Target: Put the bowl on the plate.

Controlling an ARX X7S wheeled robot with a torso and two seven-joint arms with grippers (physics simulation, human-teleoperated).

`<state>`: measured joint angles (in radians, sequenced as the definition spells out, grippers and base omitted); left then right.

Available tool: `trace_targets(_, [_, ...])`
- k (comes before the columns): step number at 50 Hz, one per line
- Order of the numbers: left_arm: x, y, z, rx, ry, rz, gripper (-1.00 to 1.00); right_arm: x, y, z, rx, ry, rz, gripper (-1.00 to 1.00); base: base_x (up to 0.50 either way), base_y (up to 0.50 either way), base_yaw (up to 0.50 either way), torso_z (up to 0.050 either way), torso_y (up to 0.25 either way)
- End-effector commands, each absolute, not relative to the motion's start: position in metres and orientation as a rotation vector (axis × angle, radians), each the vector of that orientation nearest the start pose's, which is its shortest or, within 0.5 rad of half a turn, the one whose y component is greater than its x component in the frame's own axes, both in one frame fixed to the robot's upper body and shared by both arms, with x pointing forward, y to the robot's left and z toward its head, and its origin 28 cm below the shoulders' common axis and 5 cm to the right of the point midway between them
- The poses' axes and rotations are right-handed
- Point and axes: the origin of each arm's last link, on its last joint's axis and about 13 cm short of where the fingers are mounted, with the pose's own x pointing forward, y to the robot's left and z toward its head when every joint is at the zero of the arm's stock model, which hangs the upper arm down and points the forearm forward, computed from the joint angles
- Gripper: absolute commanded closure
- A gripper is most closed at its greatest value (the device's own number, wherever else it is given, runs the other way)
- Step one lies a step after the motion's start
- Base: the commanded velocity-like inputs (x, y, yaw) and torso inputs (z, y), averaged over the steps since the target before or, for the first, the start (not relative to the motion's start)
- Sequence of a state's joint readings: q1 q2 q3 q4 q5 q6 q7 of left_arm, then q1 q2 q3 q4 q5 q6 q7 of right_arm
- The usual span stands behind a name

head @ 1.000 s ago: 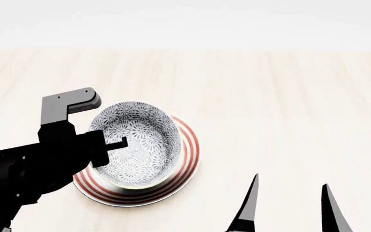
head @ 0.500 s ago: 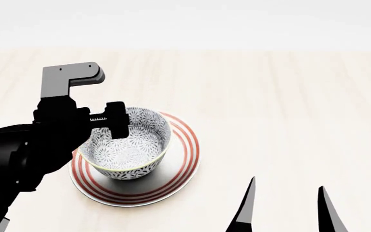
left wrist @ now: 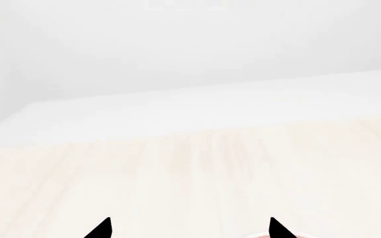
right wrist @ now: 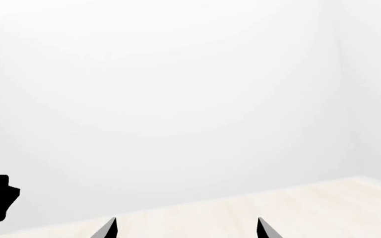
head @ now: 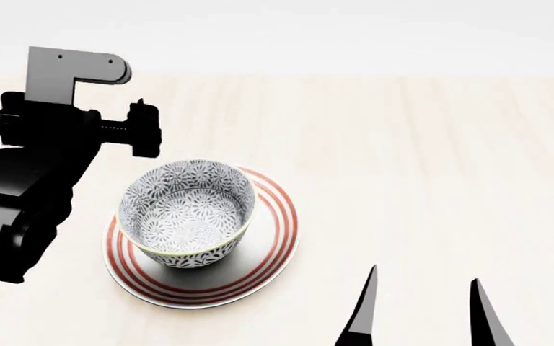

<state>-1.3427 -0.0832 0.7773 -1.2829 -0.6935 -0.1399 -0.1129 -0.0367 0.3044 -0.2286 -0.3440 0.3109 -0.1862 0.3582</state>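
Note:
The grey-and-white floral bowl [head: 188, 213] stands upright on the white plate [head: 272, 238] with red rings, left of centre on the pale wooden table in the head view. My left gripper [head: 142, 130] hovers above and behind the bowl's left side, apart from it; in the left wrist view its two tips [left wrist: 189, 229] stand wide apart with nothing between them, and a sliver of the plate's rim [left wrist: 260, 236] shows there. My right gripper [head: 421, 303] is open at the front right, empty, its tips [right wrist: 185, 228] spread in the right wrist view.
The pale wooden table [head: 431, 158] runs wide to the right and behind the plate, ending at a white wall. My left arm [head: 27, 194] fills the left side of the head view, close to the plate's left edge.
My left gripper has let go of the bowl and risen up and back to the left. The bowl, tilted a second ago, now rests level on the plate. The right arm barely moved.

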Motion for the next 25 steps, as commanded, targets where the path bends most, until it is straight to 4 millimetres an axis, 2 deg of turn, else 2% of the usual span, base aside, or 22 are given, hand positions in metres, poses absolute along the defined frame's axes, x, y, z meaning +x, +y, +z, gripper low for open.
trace_targets(1, [0.412,0.254,0.168,0.154,0.065,0.093,-1.0,0.196,-0.101,0.087,0.139,-0.395,-0.036,-1.0,0.0,0.0,0.0,0.0,0.0])
trace_targets(2, [0.41,0.254,0.169,0.154,0.065,0.093,-1.0,0.196,-0.101,0.087,0.139,-0.395,-0.036,-1.0,0.0,0.0,0.0,0.0,0.0])
trace_targets(3, [0.399,0.261,0.162,0.162,0.05,0.105,-1.0,0.196,-0.101,0.087,0.137,-0.394,-0.035,-1.0,0.0,0.0,0.0,0.0,0.0])
trace_targets(5, [0.388,0.264,0.158,0.168,0.047,0.116,-1.0,0.196,-0.101,0.086,0.137,-0.392,-0.035,-1.0,0.0,0.0,0.0,0.0,0.0])
trace_targets(6, [0.387,0.264,0.158,0.168,0.047,0.116,-1.0,0.196,-0.101,0.086,0.137,-0.392,-0.035,-1.0,0.0,0.0,0.0,0.0,0.0])
trace_targets(9, [0.353,0.271,0.149,0.23,-0.048,0.17,-1.0,0.196,-0.101,0.086,0.134,-0.392,-0.033,-1.0,0.0,0.0,0.0,0.0,0.0])
trace_targets(11, [0.341,0.271,0.144,0.263,-0.08,0.191,-1.0,0.196,-0.1,0.086,0.133,-0.391,-0.033,-1.0,0.0,0.0,0.0,0.0,0.0])
trace_targets(16, [0.31,0.266,0.129,0.288,-0.11,0.183,-1.0,0.195,-0.1,0.086,0.131,-0.391,-0.031,-1.0,0.0,0.0,0.0,0.0,0.0])
trace_targets(17, [0.297,0.264,0.122,0.263,-0.104,0.18,-1.0,0.195,-0.1,0.086,0.13,-0.39,-0.031,-1.0,0.0,0.0,0.0,0.0,0.0])
trace_targets(21, [0.273,0.259,0.107,0.253,-0.132,0.187,-1.0,0.194,-0.098,0.086,0.128,-0.389,-0.027,-1.0,0.0,0.0,0.0,0.0,0.0])
trace_targets(22, [0.264,0.259,0.097,0.252,-0.134,0.199,-1.0,0.194,-0.099,0.086,0.127,-0.389,-0.027,-1.0,0.0,0.0,0.0,0.0,0.0])
trace_targets(25, [0.251,0.259,0.088,0.249,-0.164,0.237,-1.0,0.195,-0.099,0.086,0.126,-0.387,-0.029,-1.0,0.0,0.0,0.0,0.0,0.0])
